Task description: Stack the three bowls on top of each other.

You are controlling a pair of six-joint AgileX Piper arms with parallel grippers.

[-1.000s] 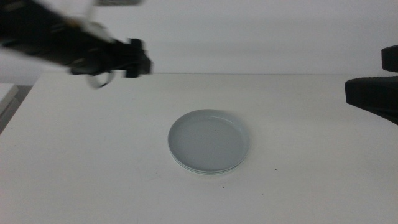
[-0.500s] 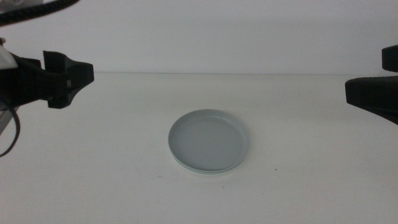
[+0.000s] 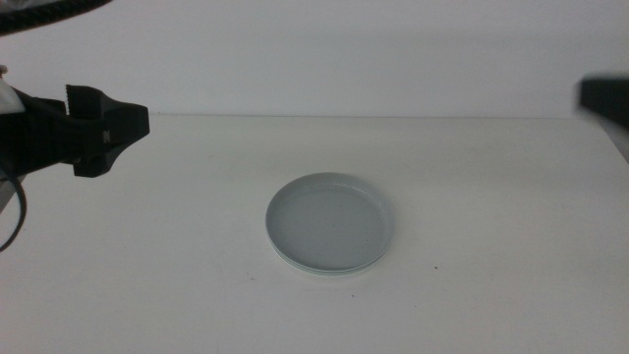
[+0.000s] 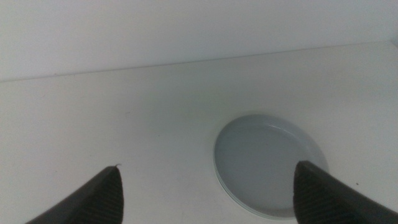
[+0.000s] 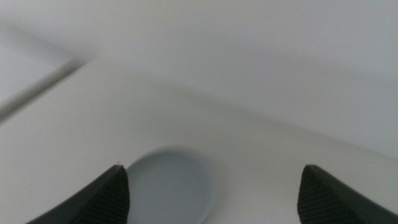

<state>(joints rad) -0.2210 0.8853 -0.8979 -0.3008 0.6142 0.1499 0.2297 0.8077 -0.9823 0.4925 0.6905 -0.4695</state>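
While the white counter (image 3: 177, 275) fills most of the middle view, only a few things are on it or above it. Near its centre sits the stack of bowls (image 3: 330, 223): the grey-blue bowl is on top, and under its front rim a thin mint green edge shows. A third bowl I cannot make out clearly, only layered rims at the front. The stack lies flat on the counter, well apart from both arms.

From the left side comes the left end effector (image 3: 126, 133), dark, held above the far left part of the counter and pointing toward the middle. In its wrist view the two jaws are spread wide with nothing between them, and the bowls (image 4: 269, 165) are seen beyond them, nearer to one jaw.

At the right edge of the middle view only a small dark part of the right arm (image 3: 604, 98) shows, blurred. The right end effector (image 5: 211, 196) also has its jaws spread wide and empty, and its blurred view shows the bowls (image 5: 169, 183) on the counter beyond.
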